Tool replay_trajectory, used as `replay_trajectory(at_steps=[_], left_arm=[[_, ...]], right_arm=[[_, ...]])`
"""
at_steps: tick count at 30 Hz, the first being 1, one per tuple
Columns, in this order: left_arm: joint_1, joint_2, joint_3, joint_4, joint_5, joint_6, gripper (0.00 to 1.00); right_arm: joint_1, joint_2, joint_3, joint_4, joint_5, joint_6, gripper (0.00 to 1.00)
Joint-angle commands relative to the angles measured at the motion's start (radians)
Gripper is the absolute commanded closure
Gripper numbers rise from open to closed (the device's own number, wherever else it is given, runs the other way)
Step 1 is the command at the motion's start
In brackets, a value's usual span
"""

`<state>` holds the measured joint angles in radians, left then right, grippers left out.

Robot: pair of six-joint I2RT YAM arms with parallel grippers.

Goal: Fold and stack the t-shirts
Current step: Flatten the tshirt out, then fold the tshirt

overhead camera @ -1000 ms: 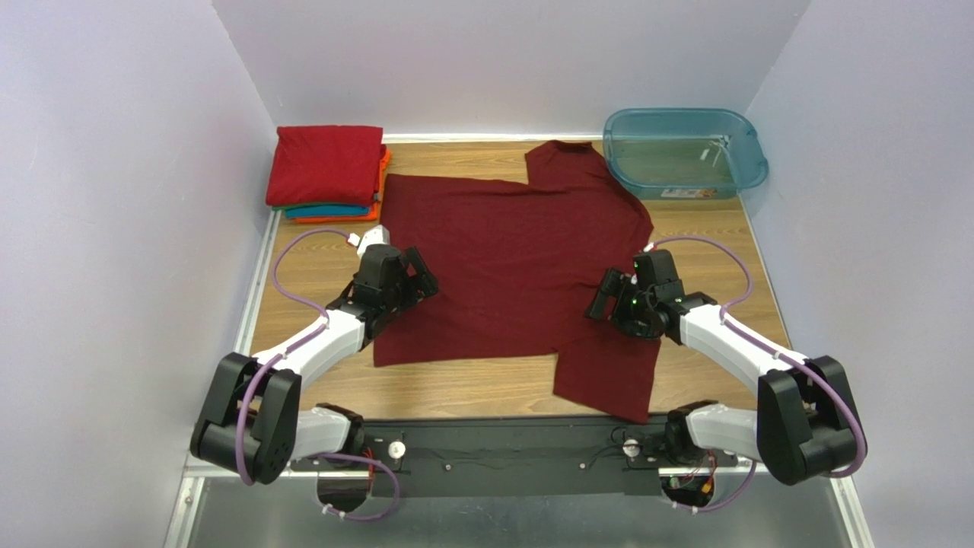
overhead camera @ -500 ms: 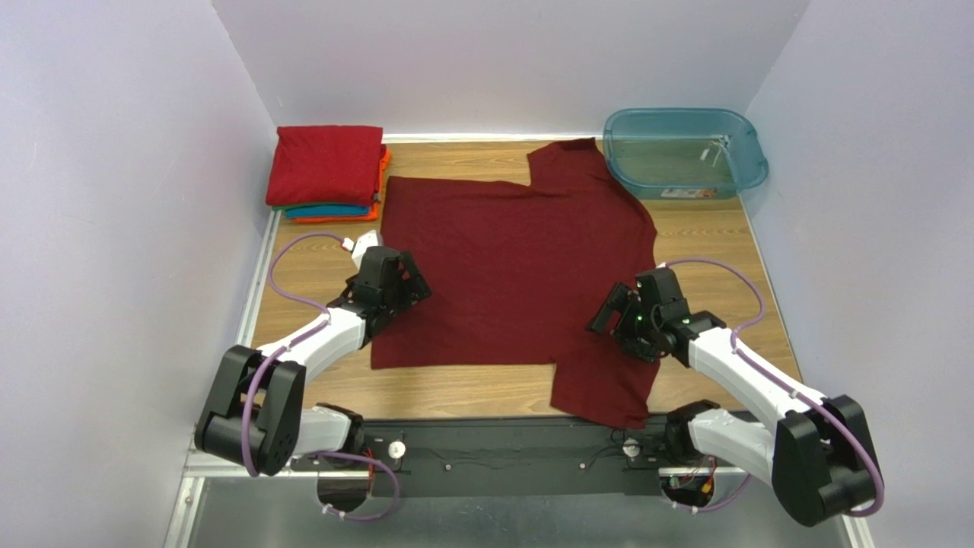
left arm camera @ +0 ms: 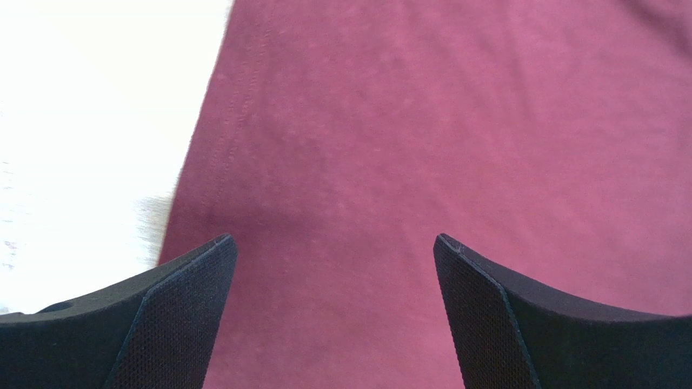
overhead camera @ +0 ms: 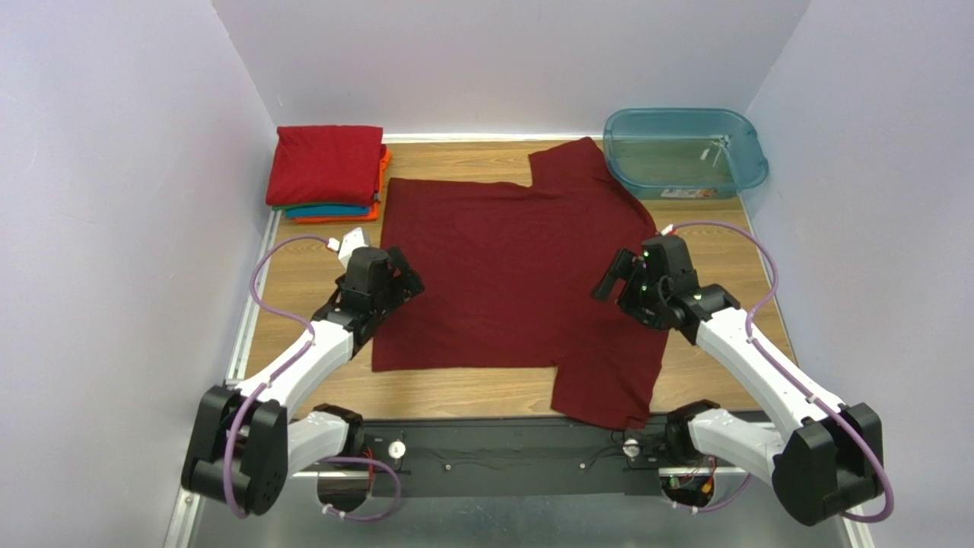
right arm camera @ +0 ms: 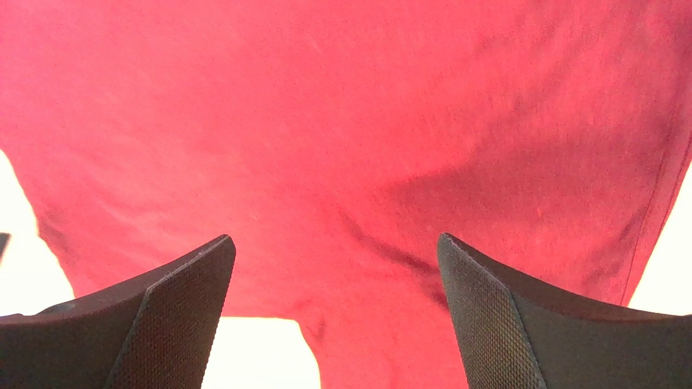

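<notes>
The dark maroon t-shirt lies spread flat in the middle of the wooden table, turned sideways, with its straight hem to the left. One sleeve points to the far side and the other sleeve points to the near edge on the right. The left gripper hangs over the left hem of this shirt. In the left wrist view its two fingers are spread wide, with only the cloth and its seam between them. The right gripper hangs over the right part of the shirt, close to the near sleeve. Its fingers are also spread apart and nothing is pinched. In the far left corner is a stack of folded t-shirts: a bright red one on top, with teal and orange ones under it. The stack lies just beside the hem corner of the maroon shirt. A translucent teal plastic tub stands in the far right corner, just beside the far sleeve.
</notes>
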<state>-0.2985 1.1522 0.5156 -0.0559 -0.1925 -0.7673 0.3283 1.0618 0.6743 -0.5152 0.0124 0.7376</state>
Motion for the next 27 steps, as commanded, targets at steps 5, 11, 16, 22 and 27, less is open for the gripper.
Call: replay_trajectory(at_steps=[5,11,16,22,27], left_arm=[[-0.051,-0.124,-0.093,-0.039,0.151,-0.108,0.02],[-0.25,-0.224,-0.166,-0.087,0.107,-0.294,0.02],[-0.349,-0.29,-0.151,-0.234,0.033,-0.406,0.02],[-0.352,-0.183,-0.094,-0.372,-0.012,-0.408,0.02],[-0.352,-0.135,-0.048,-0.482,-0.034,-0.493,0.01]], right_arm=[[0.006,0.001,0.065,-0.011,0.115,-0.052,0.0],[0.006,0.032,0.062,-0.008,0.063,-0.11,0.0],[0.006,0.024,0.048,0.007,0.07,-0.138,0.0],[0.006,0.03,0.036,0.012,0.086,-0.167,0.0],[0.006,0.035,0.025,0.021,0.1,-0.184,0.0]])
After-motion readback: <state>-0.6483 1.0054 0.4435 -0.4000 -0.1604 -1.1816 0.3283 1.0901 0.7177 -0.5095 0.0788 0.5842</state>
